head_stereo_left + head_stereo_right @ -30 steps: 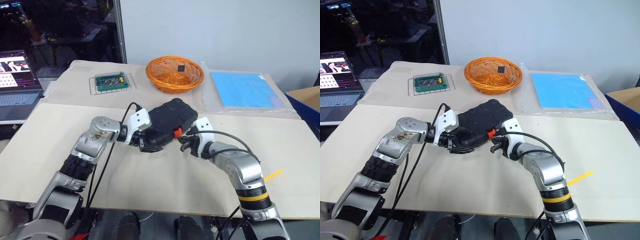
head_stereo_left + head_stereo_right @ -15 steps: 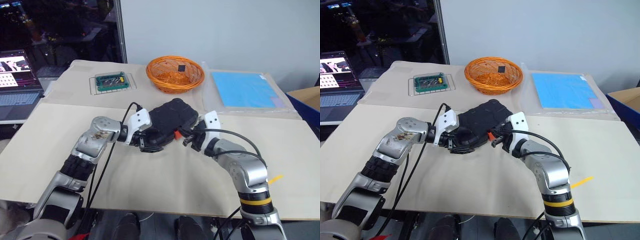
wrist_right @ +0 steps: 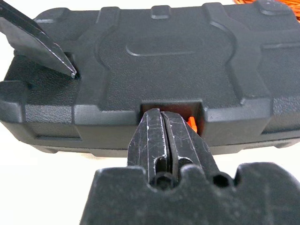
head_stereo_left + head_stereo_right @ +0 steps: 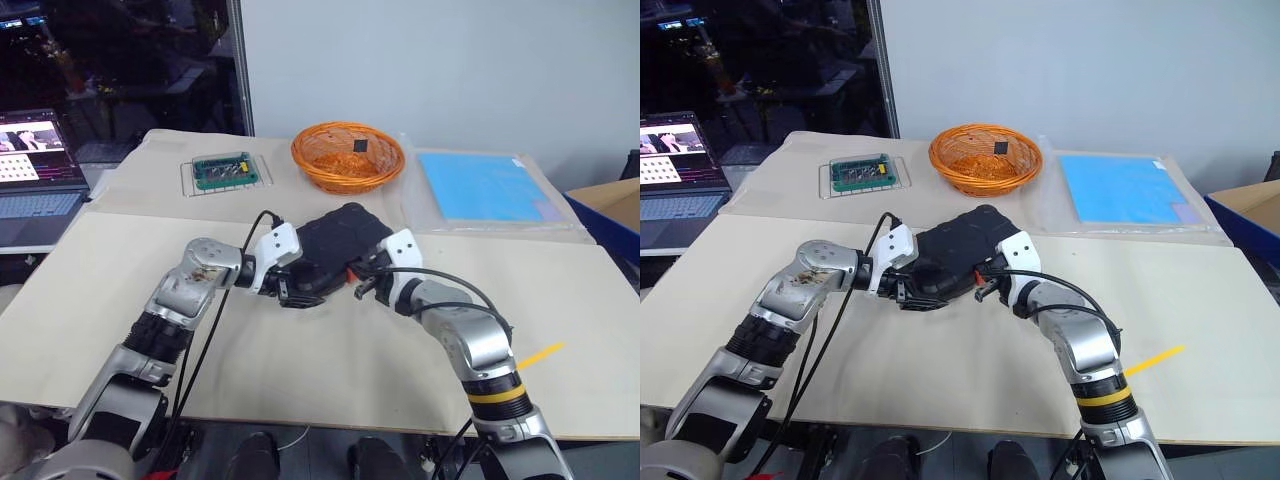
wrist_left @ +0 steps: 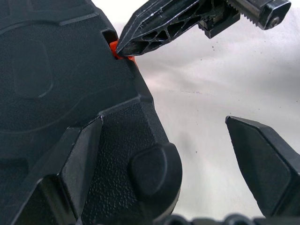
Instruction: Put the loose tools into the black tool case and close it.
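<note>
Far left there's an open laptop (image 4: 35,165) showing a video, sitting off the side of the pale beige table (image 4: 120,300). Further back on the table is a green tray of small tools on a wire rack (image 4: 226,170). The left gripper (image 4: 292,292) has its fingers spread wide around the near-left corner of the black moulded-plastic tool case (image 4: 338,245), one finger resting on the lid, the other out over bare table. The case lies lid up, closed, in the middle of the table, just in front of the round orange wicker basket (image 4: 347,155). The right gripper (image 3: 161,129) is clenched tight, holding nothing, its tips poked into the notch on the case's front edge, right against the small orange latch (image 3: 191,123). Off to the right sits a flat blue sheet in a clear sleeve (image 4: 480,187).
</note>
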Controlling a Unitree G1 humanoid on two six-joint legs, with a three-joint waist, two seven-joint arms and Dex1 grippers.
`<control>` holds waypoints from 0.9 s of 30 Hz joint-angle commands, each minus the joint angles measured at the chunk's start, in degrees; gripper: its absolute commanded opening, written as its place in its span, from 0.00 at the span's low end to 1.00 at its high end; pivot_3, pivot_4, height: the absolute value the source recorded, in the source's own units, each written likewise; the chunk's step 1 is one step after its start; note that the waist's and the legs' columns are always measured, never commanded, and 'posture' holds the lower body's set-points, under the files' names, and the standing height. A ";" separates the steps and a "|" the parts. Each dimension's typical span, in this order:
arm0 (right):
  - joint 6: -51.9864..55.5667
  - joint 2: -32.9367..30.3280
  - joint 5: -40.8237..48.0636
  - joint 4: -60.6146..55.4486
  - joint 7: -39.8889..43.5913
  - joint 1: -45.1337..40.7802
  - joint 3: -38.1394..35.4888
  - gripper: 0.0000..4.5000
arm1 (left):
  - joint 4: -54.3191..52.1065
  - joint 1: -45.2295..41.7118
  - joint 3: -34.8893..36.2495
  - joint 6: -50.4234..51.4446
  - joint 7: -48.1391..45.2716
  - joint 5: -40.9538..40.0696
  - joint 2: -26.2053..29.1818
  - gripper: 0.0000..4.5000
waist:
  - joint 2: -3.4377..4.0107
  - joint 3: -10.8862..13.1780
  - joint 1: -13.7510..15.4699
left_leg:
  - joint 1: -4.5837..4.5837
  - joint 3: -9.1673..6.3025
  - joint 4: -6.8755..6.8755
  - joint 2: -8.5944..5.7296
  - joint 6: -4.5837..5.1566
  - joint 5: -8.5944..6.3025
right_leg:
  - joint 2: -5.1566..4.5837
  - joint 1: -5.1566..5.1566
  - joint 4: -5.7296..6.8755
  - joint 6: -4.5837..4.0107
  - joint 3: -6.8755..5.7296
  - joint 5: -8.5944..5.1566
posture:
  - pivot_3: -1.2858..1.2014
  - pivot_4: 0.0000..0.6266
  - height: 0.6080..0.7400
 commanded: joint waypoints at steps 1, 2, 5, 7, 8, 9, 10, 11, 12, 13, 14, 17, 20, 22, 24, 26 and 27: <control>3.52 0.22 -2.29 7.13 -2.02 2.32 0.79 0.02 | 2.12 1.64 -1.48 -0.06 0.13 1.88 0.04 1.00 | -0.03 -0.35 -0.01 | 0.02 0.01 -0.02 0.00 -0.02 -0.01 | -0.02 0.00 -0.02 -0.01 -0.01 0.00 | 0.52 0.24 1.00; 3.30 0.27 -2.38 7.47 -2.07 2.10 0.77 0.02 | 2.26 1.66 -1.50 -0.23 0.14 1.94 -0.03 1.00 | -0.05 -0.44 -0.01 | 0.06 0.04 -0.07 -0.01 -0.04 -0.02 | -0.09 0.00 -0.04 -0.01 -0.04 0.00 | 0.52 0.24 1.00; 2.00 0.70 -2.56 8.19 -2.48 1.06 0.60 0.02 | 3.00 1.67 -1.35 -1.29 0.37 2.17 -0.42 1.00 | -0.24 -0.63 -0.02 | 0.31 0.25 -0.71 -0.14 -0.06 -0.04 | -0.43 0.01 -0.36 -0.01 -0.10 0.00 | 0.52 0.24 1.00; -2.02 1.26 -2.47 6.89 -2.28 0.83 -0.12 0.02 | 3.04 2.03 -0.62 -2.70 0.49 1.99 -0.77 1.00 | -0.25 -0.64 -0.01 | 0.42 0.36 -0.88 -0.19 -0.06 -0.04 | -0.65 0.02 -0.42 0.00 -0.20 0.00 | 0.52 0.24 1.00; -4.23 1.54 -1.80 4.73 -1.79 1.11 -0.87 0.02 | 2.59 2.54 0.22 -3.78 0.39 1.39 -0.95 1.00 | -0.25 -0.64 0.01 | 0.45 0.38 -0.89 -0.19 -0.07 -0.04 | -0.69 0.02 -0.42 0.00 -0.22 0.00 | 0.52 0.24 1.00; -7.02 0.97 -1.76 1.41 -0.93 1.89 -0.95 0.02 | 1.44 3.45 1.70 -4.99 0.31 0.07 -1.22 1.00 | -0.24 -0.63 0.01 | 0.45 0.39 -0.90 -0.19 -0.07 -0.04 | -0.73 0.01 -0.42 0.00 -0.24 0.00 | 0.52 0.24 1.00; -8.90 0.48 -1.80 -0.80 -0.30 2.47 -0.94 0.02 | 0.66 4.07 2.72 -5.82 0.25 -0.82 -1.46 1.00 | -0.17 -0.59 0.03 | 0.43 0.39 -0.92 -0.17 -0.07 -0.04 | -0.75 -0.01 -0.43 0.00 -0.24 0.00 | 0.52 0.24 1.00; -9.49 0.21 0.72 -5.61 1.20 3.96 -2.55 0.02 | -0.75 5.12 4.98 -6.35 1.23 -2.53 -2.35 1.00 | -0.09 -0.52 0.05 | 0.39 0.39 -0.94 -0.17 -0.07 -0.04 | -0.78 -0.03 -0.44 0.00 -0.24 0.01 | 0.52 0.24 1.00; -8.81 0.12 4.22 -9.50 2.96 5.30 -4.39 0.02 | -1.87 6.34 7.66 -9.12 2.05 -4.68 -3.91 1.00 | -0.01 -0.47 0.17 | 0.30 0.41 -0.94 -0.16 -0.07 -0.04 | -0.80 -0.10 -0.44 -0.03 -0.24 0.02 | 0.52 0.24 1.00; -8.92 -0.25 5.75 -12.69 3.54 6.48 -5.85 0.02 | -3.08 7.23 9.33 -10.17 2.21 -6.17 -4.51 1.00 | 0.08 -0.39 0.29 | 0.06 0.44 -0.94 -0.16 -0.06 -0.04 | -0.80 -0.13 -0.45 -0.21 -0.24 0.14 | 0.52 0.24 1.00; -8.57 -2.24 7.08 -17.14 5.11 8.55 -7.27 0.02 | -6.11 8.49 12.64 -6.33 2.06 -10.98 -4.86 1.00 | 0.12 -0.33 0.33 | -0.17 0.49 -0.89 -0.18 -0.02 -0.01 | -0.79 -0.17 -0.42 -0.13 -0.24 0.12 | 0.52 0.24 1.00; -6.63 -8.74 9.62 -27.24 8.83 14.85 -10.53 0.25 | -12.97 12.99 17.25 0.64 0.89 -18.16 -2.69 1.00 | 0.14 -0.22 0.56 | -1.08 0.45 -0.72 -0.25 0.55 0.34 | -0.66 -0.85 -0.34 0.58 -0.24 0.18 | 0.52 0.24 1.00; -4.92 -14.35 14.07 -34.03 12.23 21.53 -15.42 0.49 | -18.78 18.08 20.90 3.85 3.08 -21.89 -0.72 1.00 | 0.14 -0.21 0.68 | -1.30 0.40 -0.78 -0.26 0.46 0.02 | -0.60 -1.01 -0.42 0.76 -0.24 0.04 | 0.52 0.24 1.00; -4.65 -18.65 17.15 -38.33 16.28 28.54 -22.00 0.63 | -23.44 23.80 24.70 6.28 3.57 -24.32 2.38 1.00 | 0.22 -0.14 1.07 | -1.29 0.39 -0.86 -0.27 0.46 -0.06 | -0.56 -1.00 -0.50 0.74 -0.24 -0.07 | 0.52 0.24 1.00; -5.03 -21.27 19.35 -40.14 18.85 33.65 -27.70 0.79 | -26.56 28.41 26.76 7.05 3.28 -25.26 5.05 1.00 | 0.23 0.03 1.22 | -1.20 0.41 -0.85 -0.27 0.47 -0.17 | -0.59 -0.90 -0.58 0.73 -0.24 -0.18 | 0.52 0.24 1.00; -6.62 -23.40 19.62 -40.74 21.95 39.41 -33.92 0.96 | -28.52 33.04 28.58 6.20 3.05 -24.80 7.54 1.00 | 0.23 0.29 1.43 | -1.12 0.43 -0.70 -0.27 0.45 -0.15 | -0.60 -0.82 -0.57 0.72 -0.24 -0.18 | 0.52 0.24 1.00; -7.63 -23.95 19.94 -40.93 23.89 42.48 -37.54 0.98 | -29.22 35.26 29.63 6.26 2.68 -24.93 8.86 1.00 | 0.20 0.37 1.53 | -1.06 0.44 -0.71 -0.27 0.46 -0.15 | -0.64 -0.77 -0.61 0.72 -0.24 -0.19 | 0.52 0.24 1.00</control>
